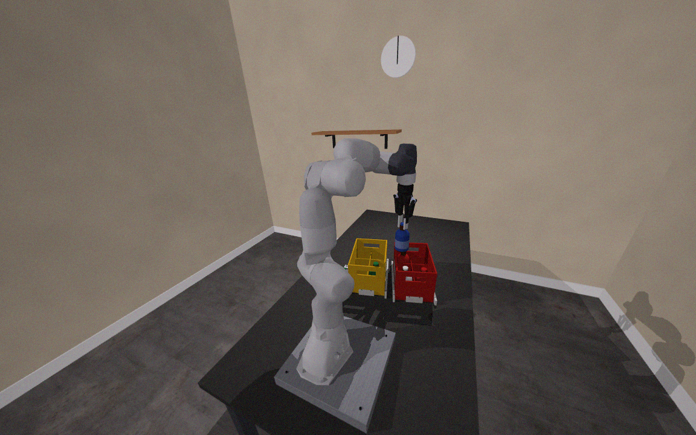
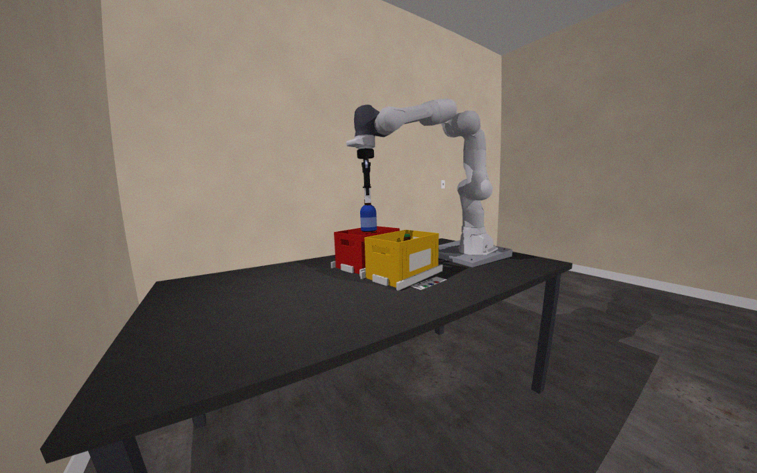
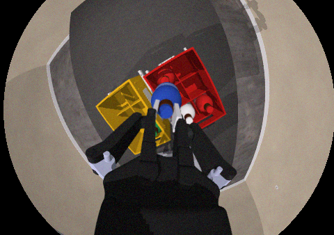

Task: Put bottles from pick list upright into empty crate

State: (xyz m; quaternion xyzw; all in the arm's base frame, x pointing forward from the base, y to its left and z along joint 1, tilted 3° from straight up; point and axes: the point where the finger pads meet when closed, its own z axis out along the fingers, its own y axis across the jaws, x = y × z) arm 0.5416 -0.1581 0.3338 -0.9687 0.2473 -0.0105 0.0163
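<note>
Bench runs under the lot, w/ the arm's base plate at one end. Your arm rises from it, bends over at the top & reaches out, wrist pointing straight down above the crates.

Red crate & yellow crate sit level side by side, a narrow gap btwn them. Your jaws are mostly closed, slightly apart, clamped on the blue bottle by its neck. It hangs upright directly below them, over the red crate's yellow-crate side in the top view; you can't fix its exact spot from these angles.

Wrist cam gives you the red crate's dividers, plus a white bottle, a red bottle next to it & another red one partly behind the blue; ext. view hides those behind the crate walls. Green-topped bottle is in the yellow crate. Only the ext. view shows you the pick list clearly, flat beside the yellow crate; its lines are too small to read.
</note>
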